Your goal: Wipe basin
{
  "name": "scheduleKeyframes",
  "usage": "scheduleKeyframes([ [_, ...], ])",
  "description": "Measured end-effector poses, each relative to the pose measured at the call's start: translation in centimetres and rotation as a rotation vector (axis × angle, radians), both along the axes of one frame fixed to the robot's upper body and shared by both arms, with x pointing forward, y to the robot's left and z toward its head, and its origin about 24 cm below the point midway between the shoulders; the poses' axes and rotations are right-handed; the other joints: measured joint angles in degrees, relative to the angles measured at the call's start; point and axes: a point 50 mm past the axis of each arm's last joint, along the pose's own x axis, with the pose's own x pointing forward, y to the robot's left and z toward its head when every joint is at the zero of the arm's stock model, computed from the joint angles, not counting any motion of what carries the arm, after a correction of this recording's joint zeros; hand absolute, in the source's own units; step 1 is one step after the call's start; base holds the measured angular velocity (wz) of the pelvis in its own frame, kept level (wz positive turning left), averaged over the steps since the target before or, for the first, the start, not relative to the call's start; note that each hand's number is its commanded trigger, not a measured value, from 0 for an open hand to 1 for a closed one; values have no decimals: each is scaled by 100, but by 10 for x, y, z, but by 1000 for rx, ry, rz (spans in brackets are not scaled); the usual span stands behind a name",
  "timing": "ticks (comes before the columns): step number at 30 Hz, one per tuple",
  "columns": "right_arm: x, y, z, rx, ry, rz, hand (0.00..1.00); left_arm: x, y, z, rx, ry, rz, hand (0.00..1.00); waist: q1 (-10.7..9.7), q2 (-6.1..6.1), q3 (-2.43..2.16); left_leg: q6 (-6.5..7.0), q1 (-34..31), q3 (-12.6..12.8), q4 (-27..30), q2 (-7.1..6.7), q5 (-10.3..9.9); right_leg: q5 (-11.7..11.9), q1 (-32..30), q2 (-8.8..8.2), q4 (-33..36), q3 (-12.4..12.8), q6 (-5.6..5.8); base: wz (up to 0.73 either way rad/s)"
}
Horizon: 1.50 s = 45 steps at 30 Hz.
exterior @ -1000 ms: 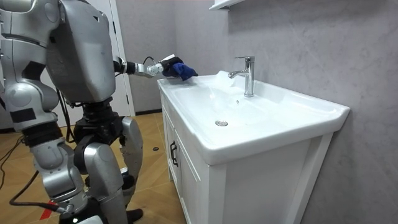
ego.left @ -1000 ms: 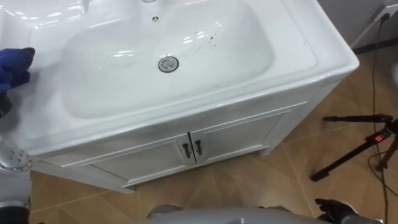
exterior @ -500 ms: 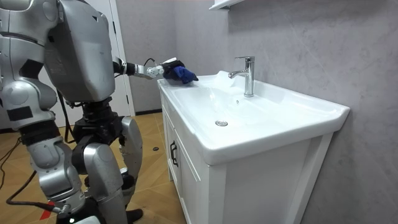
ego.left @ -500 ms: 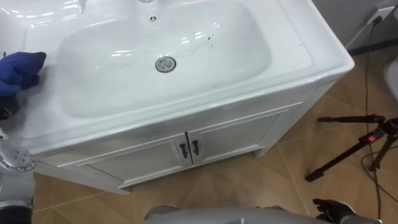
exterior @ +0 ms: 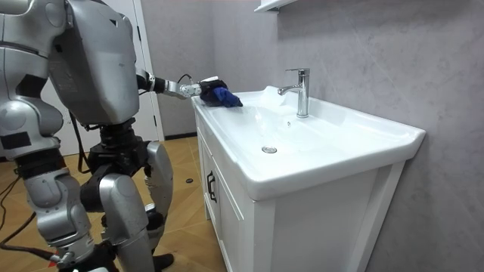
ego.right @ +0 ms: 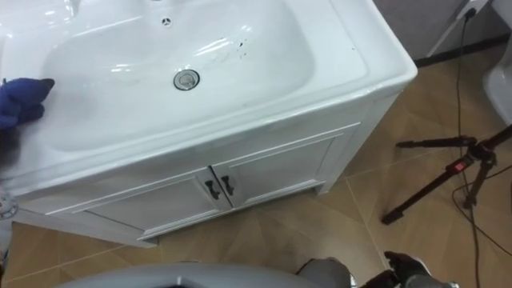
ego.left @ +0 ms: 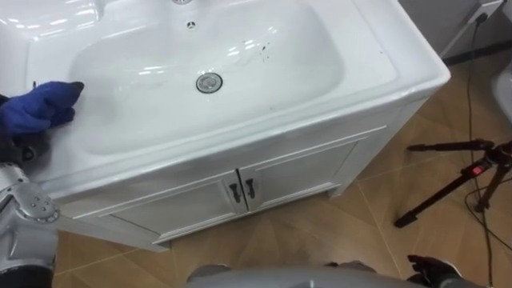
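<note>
Low at 9 o'clock, on the left rim of the basin (ego.left: 264, 88), the left hand (ego.left: 18, 146) is clenched round a blue cloth (ego.left: 38, 106), and from there the bowl runs lengthwise toward 3 o'clock, its drain (ego.left: 209, 82) farther off at roughly 12 o'clock.

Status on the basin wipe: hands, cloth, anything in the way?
Left hand shut on blue cloth, at basin left rim. Right hand low at side, idle. Dark marks in bowl, right of drain.
</note>
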Motion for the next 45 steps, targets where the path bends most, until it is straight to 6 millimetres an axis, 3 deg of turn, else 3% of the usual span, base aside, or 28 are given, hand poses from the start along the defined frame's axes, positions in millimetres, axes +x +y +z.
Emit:
scheduleKeyframes([
  [2,0,0,0,3,0,-1,0,-1,0,-3,-4,12,1,71,-42,6,-5,0,-1,-2,7,-8,0,2,-4,-11,9,9,-4,0],
  [4,1,-1,1,3,-1,0,0,-2,0,-6,-11,29,2,0,-89,17,-16,13,1,-1,2,-57,8,2,-34,-73,65,47,-7,0],
  [9,1,-6,2,5,-3,-21,0,-1,0,-13,-37,61,-6,0,-145,-6,-4,106,16,59,-14,-190,0,5,-112,-235,194,147,-2,-2],
  [28,-4,-8,2,11,22,-64,0,10,-8,-16,-47,37,-24,0,-60,-16,-37,182,3,67,6,-265,-8,72,-127,-330,217,122,6,0],
  [29,-4,-8,2,9,20,-64,0,10,-8,-15,-52,31,-23,0,-59,12,-57,182,3,67,6,-262,-8,73,-124,-331,217,112,7,0],
  [37,-5,-8,2,11,21,-69,0,14,-11,-11,-58,12,-44,0,-42,5,-39,191,3,16,12,-253,-14,77,-63,-354,209,7,15,4],
  [39,-4,-8,2,13,16,-75,0,17,-14,-8,-60,-4,-56,0,-41,12,11,201,-45,-21,98,-222,-53,77,-45,-356,210,-27,18,8],
  [45,-3,-9,2,10,10,-81,0,24,-19,5,-42,-66,-90,0,-95,31,16,225,-310,-183,407,-149,-180,90,-73,-369,212,-165,38,12],
])
